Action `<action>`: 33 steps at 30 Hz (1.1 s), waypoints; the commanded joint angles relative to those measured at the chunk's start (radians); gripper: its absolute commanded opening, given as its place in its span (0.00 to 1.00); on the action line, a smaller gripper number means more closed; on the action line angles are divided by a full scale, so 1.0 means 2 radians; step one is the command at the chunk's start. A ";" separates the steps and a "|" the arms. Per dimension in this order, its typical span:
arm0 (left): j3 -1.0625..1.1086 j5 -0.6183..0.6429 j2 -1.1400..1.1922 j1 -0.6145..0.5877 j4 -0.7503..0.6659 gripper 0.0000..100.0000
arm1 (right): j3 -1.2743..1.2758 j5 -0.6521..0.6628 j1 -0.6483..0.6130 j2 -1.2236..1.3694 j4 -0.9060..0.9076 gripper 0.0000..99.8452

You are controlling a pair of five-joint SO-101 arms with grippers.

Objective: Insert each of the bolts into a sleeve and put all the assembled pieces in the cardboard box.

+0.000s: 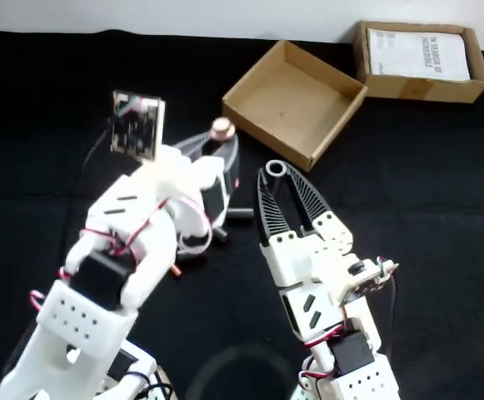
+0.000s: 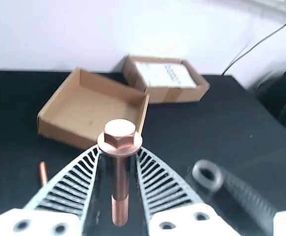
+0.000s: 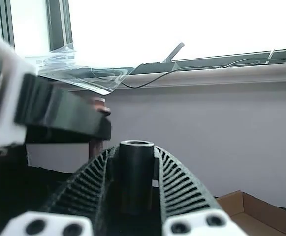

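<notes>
Bolt (image 2: pixel 119 169) head-up in left gripper (image 1: pixel 219 143)

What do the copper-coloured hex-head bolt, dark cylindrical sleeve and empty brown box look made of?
The copper-coloured hex-head bolt: metal, seemingly copper-plated, smooth with a faint sheen. The dark cylindrical sleeve: matte black, metal or plastic; I cannot tell which. The empty brown box: plain cardboard, with thick raw-cut walls.

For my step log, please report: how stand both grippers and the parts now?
Left gripper shut on bolt. Right gripper shut on sleeve. Bolt not yet inserted. Cardboard box open, unobstructed.
</notes>
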 commanded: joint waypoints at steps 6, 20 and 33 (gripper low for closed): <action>-0.115 0.002 0.040 0.049 -0.011 0.01 | 0.067 0.005 0.000 -0.005 -0.008 0.01; -0.148 -0.044 0.039 0.105 0.039 0.01 | 0.067 0.006 0.000 -0.005 -0.008 0.01; -0.188 -0.073 0.040 0.105 0.042 0.01 | 0.067 0.008 -0.002 -0.008 0.029 0.01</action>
